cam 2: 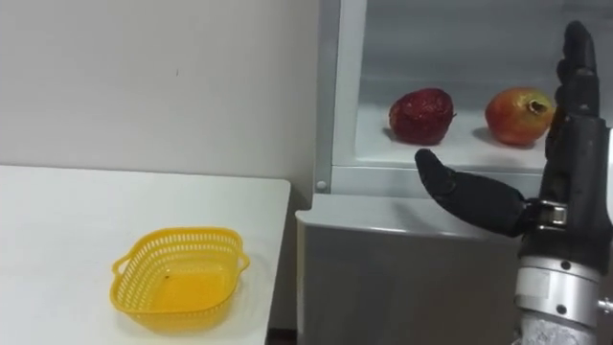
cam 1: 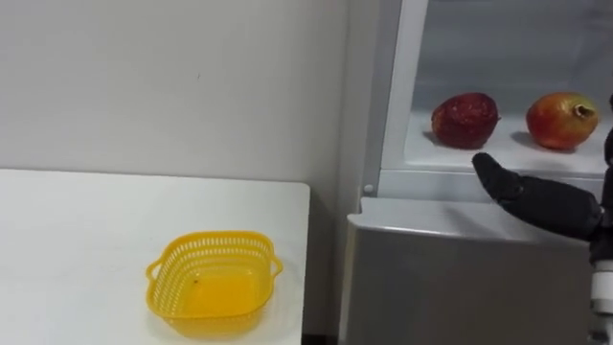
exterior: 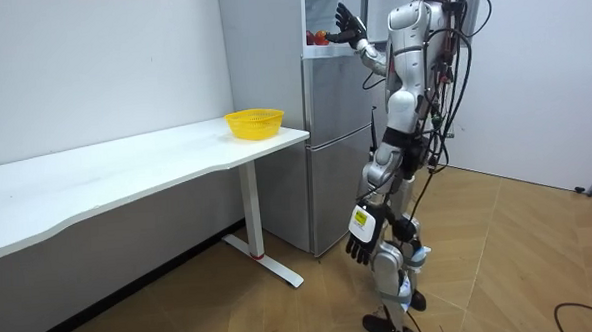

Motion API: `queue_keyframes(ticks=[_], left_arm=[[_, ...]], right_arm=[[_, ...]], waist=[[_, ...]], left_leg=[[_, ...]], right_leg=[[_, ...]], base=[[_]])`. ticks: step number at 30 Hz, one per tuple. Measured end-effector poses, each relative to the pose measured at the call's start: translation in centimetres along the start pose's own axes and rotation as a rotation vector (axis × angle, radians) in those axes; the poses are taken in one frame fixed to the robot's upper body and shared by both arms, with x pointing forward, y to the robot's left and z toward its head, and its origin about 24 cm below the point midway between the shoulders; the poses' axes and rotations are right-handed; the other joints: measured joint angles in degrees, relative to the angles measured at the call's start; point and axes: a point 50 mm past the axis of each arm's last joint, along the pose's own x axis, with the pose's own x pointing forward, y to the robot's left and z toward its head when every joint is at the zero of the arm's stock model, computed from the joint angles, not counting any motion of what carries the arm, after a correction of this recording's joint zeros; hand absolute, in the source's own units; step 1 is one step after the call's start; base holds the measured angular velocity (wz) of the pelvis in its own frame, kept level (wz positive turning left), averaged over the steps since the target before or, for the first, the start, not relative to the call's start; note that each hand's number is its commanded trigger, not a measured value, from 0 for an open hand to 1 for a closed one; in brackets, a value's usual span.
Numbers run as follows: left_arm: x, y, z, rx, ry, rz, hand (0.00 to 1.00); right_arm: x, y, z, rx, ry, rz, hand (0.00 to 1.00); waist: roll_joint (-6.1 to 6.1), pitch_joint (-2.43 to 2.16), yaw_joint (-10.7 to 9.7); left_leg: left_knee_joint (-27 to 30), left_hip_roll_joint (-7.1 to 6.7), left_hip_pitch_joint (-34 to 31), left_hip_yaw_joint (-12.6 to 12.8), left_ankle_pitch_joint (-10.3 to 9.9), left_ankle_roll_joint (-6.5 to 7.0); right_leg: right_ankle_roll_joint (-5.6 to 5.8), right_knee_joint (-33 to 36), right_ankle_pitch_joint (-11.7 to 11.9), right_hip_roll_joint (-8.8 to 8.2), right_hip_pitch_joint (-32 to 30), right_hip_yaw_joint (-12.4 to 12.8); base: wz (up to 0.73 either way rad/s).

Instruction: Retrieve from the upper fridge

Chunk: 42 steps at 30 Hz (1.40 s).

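The robot stands right in front of the fridge (cam 2: 402, 278), whose upper compartment is open. Inside it, on the white shelf (cam 2: 450, 151), lie two round fruits side by side with a clear gap between them: a dark red fruit (cam 2: 421, 115) nearer the fridge's left edge and an orange-red fruit (cam 2: 519, 115) further towards its right. Neither has been lifted, so the thing to fetch is on the shelf, inside the upper fridge.

The right hand (cam 2: 573, 163) is raised just before the open compartment, level with the shelf. Its fingers point straight up and the thumb sticks out sideways towards the fridge's left edge. It is spread wide, holds nothing and touches neither fruit. This posture looks like the set-up for a grasp: a wide-spread hand can pass round a ball-shaped fruit before closing. Its thumb is closer to the dark red fruit, which seems the likelier target, though that cannot be settled from here.

The left hand (exterior: 358, 246) hangs low beside the robot's thigh, well below the fridge's upper compartment, fingers loose and empty.

Just left of the fridge stands a white table (cam 2: 57, 240), and on its corner nearest the fridge sits an empty yellow basket (cam 2: 179, 278). Placed that close, it probably serves as the drop-off, so a fruit needs only a short swing out of the fridge.
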Motion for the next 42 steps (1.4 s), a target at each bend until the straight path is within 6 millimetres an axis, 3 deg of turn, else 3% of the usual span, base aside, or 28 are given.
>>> queue_keyframes(ticks=[11, 15, 21, 25, 30, 35, 42], left_arm=[[0.0, 0.0, -0.1, 0.013, 0.014, 0.003, 0.00], [0.0, 0.2, -0.1, 0.015, 0.015, 0.008, 0.00], [-0.1, 0.4, -0.7, -0.020, 0.031, 0.009, 0.00], [-0.2, 0.6, -0.4, -0.021, 0.017, 0.006, 0.00], [-0.2, 0.7, -0.2, -0.019, 0.003, 0.011, 0.00], [-0.2, 0.8, 0.1, -0.018, -0.005, 0.014, 0.00], [-0.3, 1.1, 0.4, -0.015, -0.031, 0.014, 0.00]], right_arm=[[1.1, -0.1, -1.2, -0.064, 0.040, 0.031, 0.00], [1.7, -0.1, -1.4, -0.073, 0.055, 0.021, 0.00], [3.6, -0.1, -0.3, -0.066, -0.006, -0.013, 0.00], [4.9, -0.3, -1.3, -0.027, 0.053, -0.038, 0.00], [4.9, -0.5, -2.1, -0.033, 0.093, -0.029, 0.00], [4.8, -0.5, -3.0, -0.051, 0.135, -0.006, 0.00], [6.0, -0.4, -2.3, -0.054, 0.100, 0.019, 0.00]], waist=[[-0.19, 0.23, 1.5], [-0.41, 0.06, 1.7], [-1.18, -0.10, 2.1], [-1.80, 0.03, 2.2], [-2.10, 0.01, 2.5], [-2.79, 0.29, 2.7], [-3.00, 0.13, 2.3]], left_leg=[[-0.2, -0.03, 0.4, -1.7, 0.0, 0.00], [-0.1, -0.21, -0.3, -2.1, 0.0, -0.01], [-0.1, -0.45, -0.5, -3.3, 0.1, 0.02], [0.2, -0.48, -0.5, -4.0, 0.1, 0.02], [0.7, -0.55, -1.2, -4.5, 0.1, 0.02], [0.8, -0.61, -1.6, -4.6, 0.1, 0.04], [1.5, -0.66, -2.7, -4.8, 0.1, 0.04]], right_leg=[[-0.01, -0.2, 0.0, -0.05, 1.3, -1.5], [0.00, -0.2, 0.0, -0.17, 0.7, -1.7], [0.04, -0.3, 0.0, -0.26, 0.8, -2.0], [0.04, -0.3, 0.0, -0.35, 1.3, -2.8], [0.04, -0.2, 0.0, -0.54, 0.9, -3.5], [0.03, -0.1, 0.0, -0.66, 0.5, -3.8], [0.05, -0.1, 0.0, -1.00, 0.1, -4.8]], base=[[0.07], [0.01], [0.05], [0.10], [0.04], [0.01], [0.05]])
